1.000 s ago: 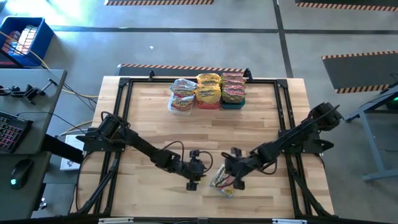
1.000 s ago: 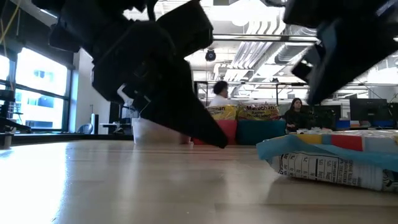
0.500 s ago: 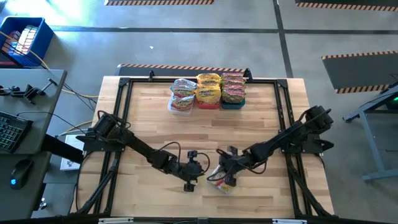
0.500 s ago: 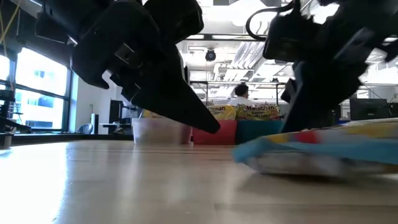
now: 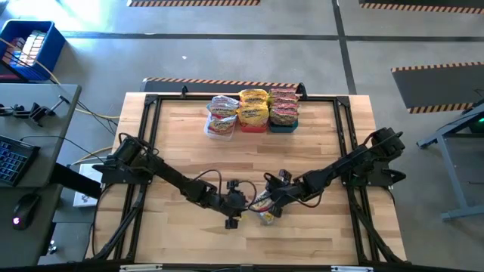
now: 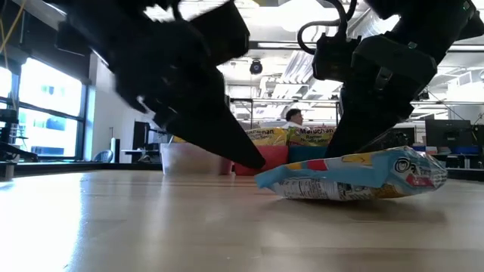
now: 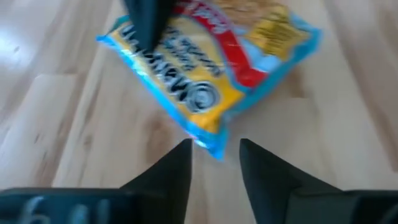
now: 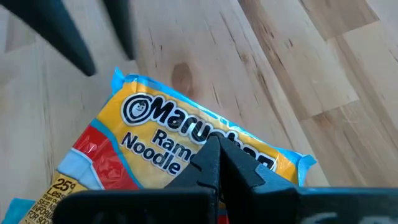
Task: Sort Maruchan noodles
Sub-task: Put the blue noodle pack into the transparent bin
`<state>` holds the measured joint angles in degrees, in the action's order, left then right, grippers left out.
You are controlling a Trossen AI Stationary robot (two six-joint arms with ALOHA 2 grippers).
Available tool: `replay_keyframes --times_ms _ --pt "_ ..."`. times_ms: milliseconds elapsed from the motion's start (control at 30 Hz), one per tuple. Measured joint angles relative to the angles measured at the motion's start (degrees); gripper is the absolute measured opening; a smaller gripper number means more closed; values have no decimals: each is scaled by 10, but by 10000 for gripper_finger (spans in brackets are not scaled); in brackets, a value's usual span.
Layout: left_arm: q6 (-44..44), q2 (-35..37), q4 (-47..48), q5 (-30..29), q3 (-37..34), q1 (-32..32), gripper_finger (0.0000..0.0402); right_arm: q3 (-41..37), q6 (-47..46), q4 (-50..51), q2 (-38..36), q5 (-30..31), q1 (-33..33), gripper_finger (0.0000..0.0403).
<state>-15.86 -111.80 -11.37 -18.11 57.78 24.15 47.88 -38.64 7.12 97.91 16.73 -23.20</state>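
One loose noodle packet [image 5: 263, 205], yellow with a blue border and red band, lies flat on the counter [image 5: 318, 143] near the middle of its near edge. The rest of the noodles [image 5: 253, 109] are already stacked in three bins at the far edge, well apart from it.

The step in hand looks like a two-arm pickup of this last packet. The right claw [image 5: 274, 202] has its fingers pressed together, and their tips bear down on the packet's printed face, apparently pinning or nudging it rather than gripping it. The left claw [image 7: 214, 155] sits low over the counter on the packet's other side, fingers spread with a narrow gap, and the packet's blue corner points straight into that gap, just beyond the fingertips [image 7: 180, 158]. Whether the corner already touches them cannot be told.

To do this well, the left claw should probably ease forward along the wood so one finger slides under the crimped edge and the other rides over it, then close only once the seam is well inside. The right claw likely needs to hold the packet steady until then, as the slick wrapper could skate away. Pinching the seam rather than the noodle block should avoid crushing it.
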Motion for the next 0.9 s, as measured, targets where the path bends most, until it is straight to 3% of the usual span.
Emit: replay_keyframes --times_ms 333,467,633,900 --pt "5 -22 -33 88 0 -35 187 -1 11 -7 1 -3 0 0" --pt "25 -33 -38 74 0 -37 185 -1 16 -15 1 -4 0 0" --pt "29 -36 -41 49 0 -43 148 -1 16 -17 2 -4 0 0" --pt "113 -36 -49 72 0 -42 17 0 16 -20 2 -13 0 0"
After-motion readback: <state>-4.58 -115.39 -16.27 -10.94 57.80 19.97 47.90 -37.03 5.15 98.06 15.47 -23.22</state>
